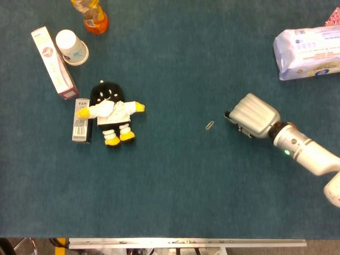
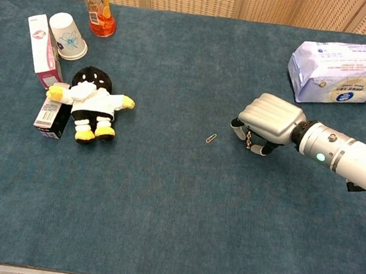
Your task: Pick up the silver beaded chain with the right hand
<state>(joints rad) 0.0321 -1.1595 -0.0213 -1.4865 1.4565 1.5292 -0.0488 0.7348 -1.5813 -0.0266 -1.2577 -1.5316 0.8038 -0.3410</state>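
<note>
My right hand point(image 2: 270, 120) hovers low over the blue cloth at centre right, its fingers curled down and in. A short length of the silver beaded chain point(image 2: 248, 142) lies on the cloth between those fingers in the chest view, not yet pinched in the hand. From above, the head view shows only the back of the right hand point(image 1: 253, 115), and the chain is mostly hidden beneath it. My left hand appears in neither view.
A small paper clip point(image 2: 210, 138) lies just left of the hand. A tissue pack point(image 2: 346, 71) sits at the back right. At the left are a plush doll point(image 2: 91, 103), small boxes point(image 2: 41, 50), a paper cup point(image 2: 67, 36) and an orange bottle point(image 2: 99, 6).
</note>
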